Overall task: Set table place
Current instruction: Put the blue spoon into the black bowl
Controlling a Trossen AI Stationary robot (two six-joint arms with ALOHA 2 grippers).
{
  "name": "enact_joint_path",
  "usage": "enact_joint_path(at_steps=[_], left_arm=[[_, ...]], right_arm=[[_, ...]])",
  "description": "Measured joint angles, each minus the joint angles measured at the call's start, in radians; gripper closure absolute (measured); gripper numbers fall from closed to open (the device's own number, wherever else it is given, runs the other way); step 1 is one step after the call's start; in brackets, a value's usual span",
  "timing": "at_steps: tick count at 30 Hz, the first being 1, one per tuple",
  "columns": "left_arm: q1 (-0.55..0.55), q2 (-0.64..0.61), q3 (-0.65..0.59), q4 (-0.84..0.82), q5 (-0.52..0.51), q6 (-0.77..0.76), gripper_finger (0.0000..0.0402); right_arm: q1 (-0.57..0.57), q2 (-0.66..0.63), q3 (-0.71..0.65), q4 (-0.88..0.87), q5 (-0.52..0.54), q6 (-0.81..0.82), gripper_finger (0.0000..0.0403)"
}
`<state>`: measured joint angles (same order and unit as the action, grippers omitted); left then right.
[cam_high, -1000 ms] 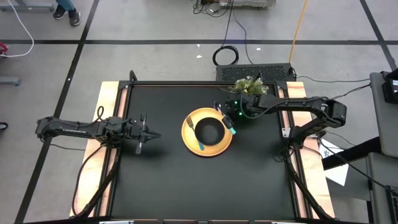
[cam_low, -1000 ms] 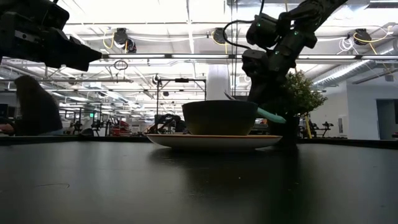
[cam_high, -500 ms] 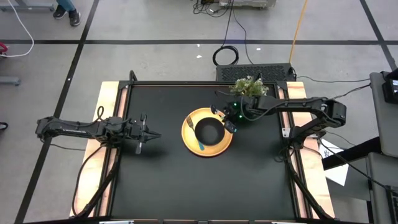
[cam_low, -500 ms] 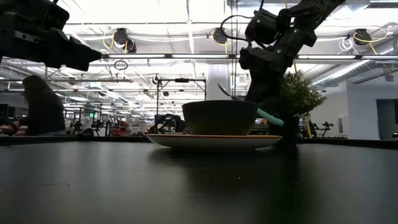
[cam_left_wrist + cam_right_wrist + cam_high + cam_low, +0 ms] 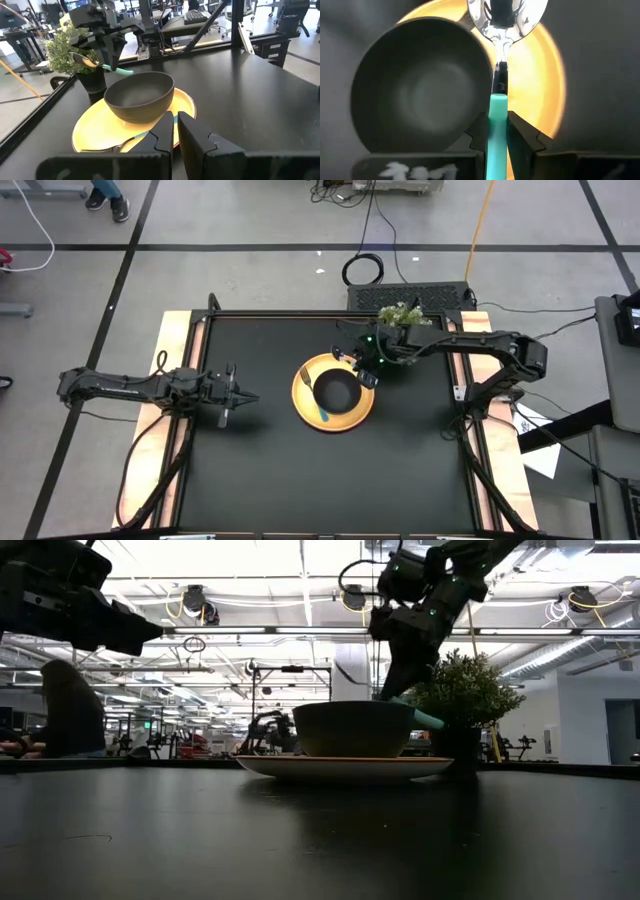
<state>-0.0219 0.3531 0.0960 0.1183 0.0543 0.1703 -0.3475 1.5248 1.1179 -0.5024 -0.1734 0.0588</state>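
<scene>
Holding aloft: the right gripper (image 5: 362, 370) is carrying the spoon (image 5: 366, 377) above the far right rim of the plate (image 5: 305, 402), its jaws pinching the teal handle.

High view: the yellow plate is sitting near the middle of the worktop (image 5: 270, 480), the black bowl (image 5: 335, 391) resting on it and the fork (image 5: 322, 413) lying on the plate's left side. The potted plant (image 5: 400, 315) is standing by the far edge, just behind the right arm.

Left arm: the left gripper (image 5: 243, 396) is waiting over the left part of the worktop, well apart from the plate, jaws slightly apart on nothing.

Low view: the spoon's teal handle (image 5: 425, 718) is showing beside the bowl (image 5: 352, 728), above the plate (image 5: 340, 768); the right gripper (image 5: 398, 690) is hanging over it, in front of the plant (image 5: 460, 690). A person (image 5: 60, 710) is sitting in the room behind.

Left wrist view: the spoon (image 5: 102, 65) is hanging clear of the bowl (image 5: 139, 95), bowl-end tilted toward the plant (image 5: 67, 50).

Right wrist view: the spoon (image 5: 500, 60) is being gripped at the handle, its polished end hanging over the plate (image 5: 545, 65) beside the bowl (image 5: 415, 85).

Step in hand, as I judge it: bringing the spoon to the plate, to lay it right of the bowl.

Doing it well: keeping the spoon high enough to clear the bowl's rim, staying over the plate, then lowering onto it beside the bowl before releasing.
</scene>
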Motion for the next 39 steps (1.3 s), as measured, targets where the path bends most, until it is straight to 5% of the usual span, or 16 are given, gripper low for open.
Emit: enact_joint_path(at_steps=[20,39], left_arm=[[0.000,0.000,0.000,-0.012,-0.003,0.004,0.0371],[0.000,0.000,0.000,-0.019,-0.002,-0.001,0.0371]], right_arm=[[-0.020,0.174,0.092,-0.014,-0.041,0.077,0.0371],[-0.046,0.177,0.101,-0.072,-0.038,0.157,0.0371]])
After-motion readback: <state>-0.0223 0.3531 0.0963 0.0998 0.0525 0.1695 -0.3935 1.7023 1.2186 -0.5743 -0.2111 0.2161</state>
